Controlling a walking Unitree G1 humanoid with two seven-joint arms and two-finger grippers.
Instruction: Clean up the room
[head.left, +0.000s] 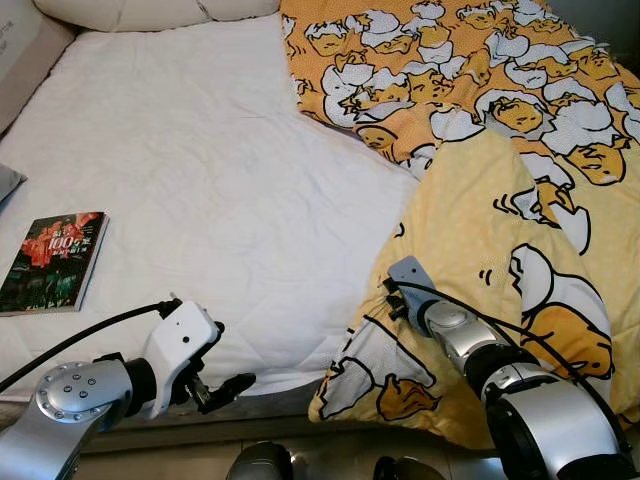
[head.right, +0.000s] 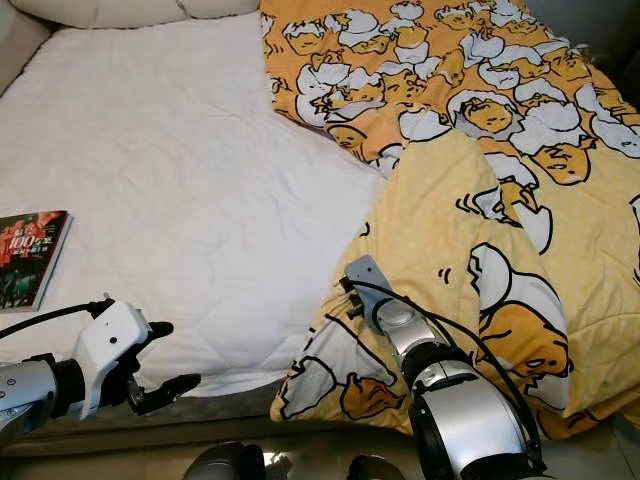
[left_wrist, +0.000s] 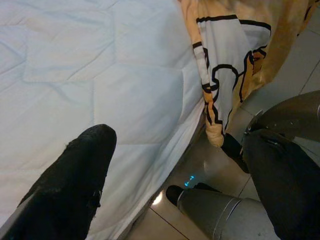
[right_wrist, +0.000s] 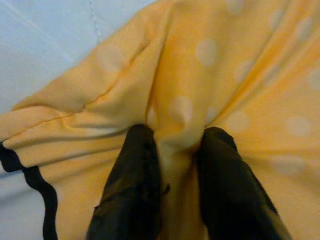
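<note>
A bed with a white quilted mattress (head.left: 200, 170) spans the scene, evenly lit. A pale pillow (head.left: 150, 10) lies at its far edge, and a light padded side panel (head.left: 25, 60) rises at far left. Glossy tiled floor (left_wrist: 280, 75) shows below the near edge.

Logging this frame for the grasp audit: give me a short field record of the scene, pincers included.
surface: bed with white mattress cover
blanket: yellow cartoon-print blanket over the bed's right side, folded back, corner hanging over the near edge
book: book flat on the mattress cover, left side
right pincer: right pincer pinching a fold of the blanket
left pincer: left pincer open, at the bed's near edge, holding nothing
</note>
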